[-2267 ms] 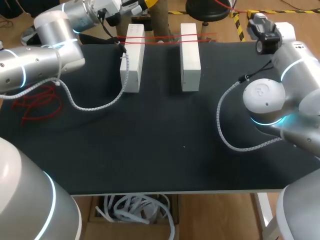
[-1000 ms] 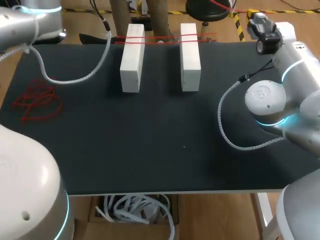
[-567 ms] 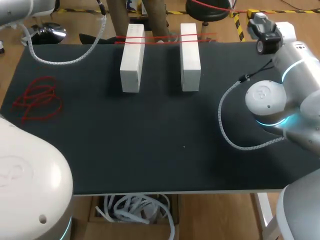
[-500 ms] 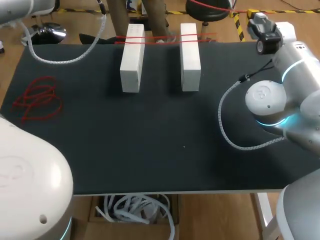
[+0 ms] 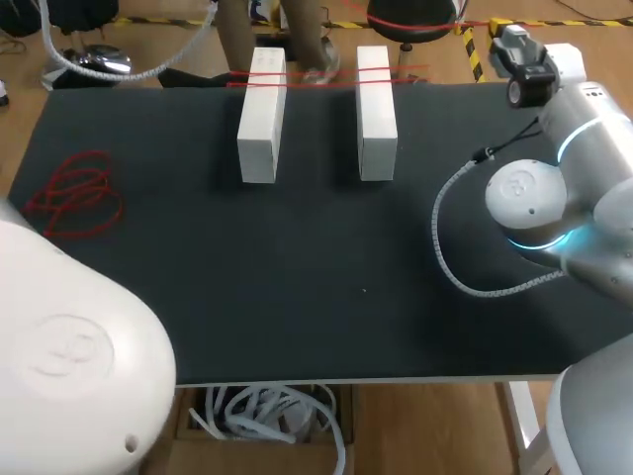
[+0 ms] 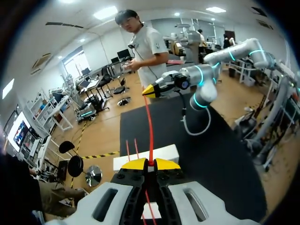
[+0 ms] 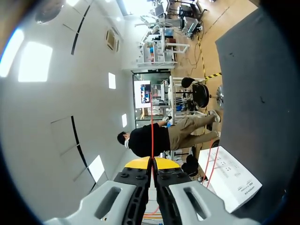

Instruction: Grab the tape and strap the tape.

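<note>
Two white blocks (image 5: pixel 261 114) (image 5: pixel 376 111) lie side by side at the far middle of the black table (image 5: pixel 297 277). Two red tape strands (image 5: pixel 316 79) cross their far ends. In the left wrist view my left gripper (image 6: pixel 150 163) is shut on a red tape (image 6: pixel 149 126). The tape runs taut ahead to my right arm's yellow tips (image 6: pixel 153 89), high over one block (image 6: pixel 164 153). In the right wrist view my right gripper (image 7: pixel 151 162) is shut on the same tape (image 7: pixel 152 136), with a block (image 7: pixel 229 180) below and beside it. Only my right gripper shows in the head view.
A loose tangle of red tape (image 5: pixel 74 198) lies at the table's left side. My right arm's elbow (image 5: pixel 529 203) and its ribbed cable (image 5: pixel 445 247) hang over the right side. A large link of my left arm (image 5: pixel 69 376) covers the near left corner.
My left arm has swung up and away from the left block and out past the far left edge. Its big link now fills the near left corner. The right arm has not moved.
</note>
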Robot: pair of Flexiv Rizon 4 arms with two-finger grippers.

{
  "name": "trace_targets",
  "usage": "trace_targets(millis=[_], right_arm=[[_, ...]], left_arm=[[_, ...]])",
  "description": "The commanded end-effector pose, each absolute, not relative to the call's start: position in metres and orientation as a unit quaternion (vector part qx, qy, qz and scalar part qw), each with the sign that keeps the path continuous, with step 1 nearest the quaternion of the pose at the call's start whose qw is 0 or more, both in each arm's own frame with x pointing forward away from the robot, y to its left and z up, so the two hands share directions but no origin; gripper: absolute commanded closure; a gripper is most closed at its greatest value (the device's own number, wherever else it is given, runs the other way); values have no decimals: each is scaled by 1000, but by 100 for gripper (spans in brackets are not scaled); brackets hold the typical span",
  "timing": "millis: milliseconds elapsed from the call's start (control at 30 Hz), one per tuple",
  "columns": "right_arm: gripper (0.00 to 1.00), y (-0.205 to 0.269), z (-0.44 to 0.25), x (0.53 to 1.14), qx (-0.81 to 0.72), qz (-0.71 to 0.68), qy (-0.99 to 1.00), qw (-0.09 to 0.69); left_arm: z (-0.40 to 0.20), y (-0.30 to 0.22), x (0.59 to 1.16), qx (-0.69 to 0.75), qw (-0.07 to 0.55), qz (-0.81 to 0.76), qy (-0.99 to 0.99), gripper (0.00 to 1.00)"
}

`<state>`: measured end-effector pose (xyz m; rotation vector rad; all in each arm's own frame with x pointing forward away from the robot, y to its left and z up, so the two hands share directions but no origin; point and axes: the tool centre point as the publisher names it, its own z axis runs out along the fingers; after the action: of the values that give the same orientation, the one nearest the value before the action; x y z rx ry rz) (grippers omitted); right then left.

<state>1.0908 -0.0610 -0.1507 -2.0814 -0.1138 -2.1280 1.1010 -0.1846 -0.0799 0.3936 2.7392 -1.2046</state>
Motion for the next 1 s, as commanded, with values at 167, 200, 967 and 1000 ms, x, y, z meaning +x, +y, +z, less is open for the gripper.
trace_targets(millis=[167,200,967,1000], right_arm=[[100,-62,-151,1092,-695,-713,-40,82],[100,-62,-151,1092,-695,-713,-40,82],[100,-62,-151,1092,-695,-713,-40,82],[100,-62,-151,1092,-695,-713,-40,82]], left_arm=[[-79,-188,1104,116,44,-315,941,100],[-79,-189,1103,116,45,-309,943,100],[-73,-197,1105,111,63,-276,953,100],[-72,-197,1105,117,67,-273,953,100]])
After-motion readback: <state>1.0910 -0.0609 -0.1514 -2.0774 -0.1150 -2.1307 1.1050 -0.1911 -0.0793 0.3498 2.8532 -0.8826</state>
